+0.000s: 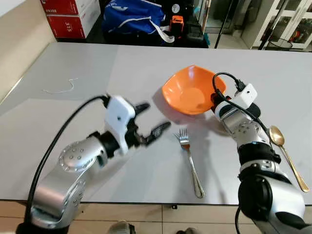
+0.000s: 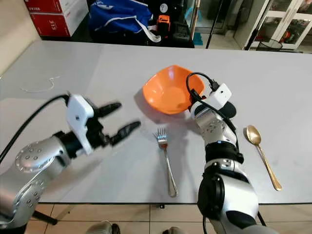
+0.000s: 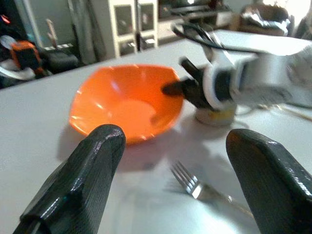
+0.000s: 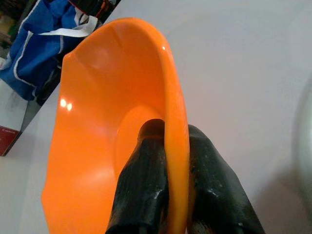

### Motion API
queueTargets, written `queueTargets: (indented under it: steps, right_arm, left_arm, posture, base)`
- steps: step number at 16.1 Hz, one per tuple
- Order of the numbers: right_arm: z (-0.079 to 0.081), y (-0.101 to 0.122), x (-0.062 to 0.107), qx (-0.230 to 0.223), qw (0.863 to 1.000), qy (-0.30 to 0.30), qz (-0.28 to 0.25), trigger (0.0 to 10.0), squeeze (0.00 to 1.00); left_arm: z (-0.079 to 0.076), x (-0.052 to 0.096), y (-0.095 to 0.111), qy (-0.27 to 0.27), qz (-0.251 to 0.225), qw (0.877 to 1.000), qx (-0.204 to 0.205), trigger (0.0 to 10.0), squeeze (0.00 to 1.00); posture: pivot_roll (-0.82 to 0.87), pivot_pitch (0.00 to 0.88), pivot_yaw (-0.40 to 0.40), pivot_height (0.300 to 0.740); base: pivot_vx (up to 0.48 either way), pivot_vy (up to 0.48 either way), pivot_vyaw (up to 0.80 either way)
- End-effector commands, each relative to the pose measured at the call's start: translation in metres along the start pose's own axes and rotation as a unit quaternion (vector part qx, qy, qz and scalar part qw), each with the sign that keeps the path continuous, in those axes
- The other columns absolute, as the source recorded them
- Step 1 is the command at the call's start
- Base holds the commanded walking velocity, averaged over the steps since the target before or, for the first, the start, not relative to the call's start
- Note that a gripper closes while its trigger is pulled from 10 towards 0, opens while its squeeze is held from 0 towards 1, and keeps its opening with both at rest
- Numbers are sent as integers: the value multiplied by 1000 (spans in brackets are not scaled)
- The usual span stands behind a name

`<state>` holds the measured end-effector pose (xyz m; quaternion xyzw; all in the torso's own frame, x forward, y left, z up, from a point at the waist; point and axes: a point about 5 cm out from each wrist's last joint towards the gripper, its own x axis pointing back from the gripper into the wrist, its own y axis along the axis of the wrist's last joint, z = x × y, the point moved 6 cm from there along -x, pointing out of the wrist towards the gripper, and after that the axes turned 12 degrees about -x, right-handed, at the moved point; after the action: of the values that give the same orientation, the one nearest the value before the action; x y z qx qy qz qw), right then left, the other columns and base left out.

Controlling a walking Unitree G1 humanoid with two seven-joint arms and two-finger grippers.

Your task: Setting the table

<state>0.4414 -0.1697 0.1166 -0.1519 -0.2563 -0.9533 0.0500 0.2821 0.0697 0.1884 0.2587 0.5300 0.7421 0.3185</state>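
Right gripper (image 4: 165,195) pinches the glossy orange plastic bowl (image 1: 191,90) by its rim at 3 o'clock (keep it level, lower slowly); left gripper (image 1: 148,123) spread, empty, approx. 9 o'clock of the steel fork (image 1: 190,161).

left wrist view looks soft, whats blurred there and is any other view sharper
In the left wrist view the right arm's white wrist housing is smeared by motion and the silver fork is soft; in the right wrist view the glossy orange plastic bowl is crisp, with small glare spots, its rim clamped by the right gripper.
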Motion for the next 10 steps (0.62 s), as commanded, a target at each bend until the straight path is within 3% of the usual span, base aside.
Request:
queueTargets:
  steps: [1, 2, 3, 4, 10]
  right_arm:
    - [5, 4, -1, -13, 1000, 9, -1, 10000, 0]
    - [6, 4, -2, -14, 1000, 10, 2, 10000, 0]
    - [7, 2, -3, -14, 1000, 11, 10, 10000, 875]
    - [9, 1, -2, -14, 1000, 15, 21, 10000, 1000]
    - [12, 18, 6, -2, 999, 30, 37, 10000, 1000]
  left_arm:
    - [-6, 0, 3, -13, -1, 1000, -8, 10000, 0]
    - [-2, 0, 4, -3, -1, 1000, -8, 10000, 0]
    - [0, 0, 5, 0, -1, 1000, -10, 10000, 0]
    - [1, -1, 6, 0, -1, 1000, -12, 10000, 0]
    - [4, -5, 9, -1, -7, 1000, -16, 10000, 0]
  posture:
    - [85, 114, -31, 740]
    - [86, 111, -32, 740]
    - [86, 110, -32, 740]
    - [83, 107, -31, 740]
    - [70, 87, -21, 740]
  base:
    - [0, 0, 0]
    - [0, 0, 0]
    - [0, 0, 0]
    - [0, 0, 0]
    - [0, 0, 0]
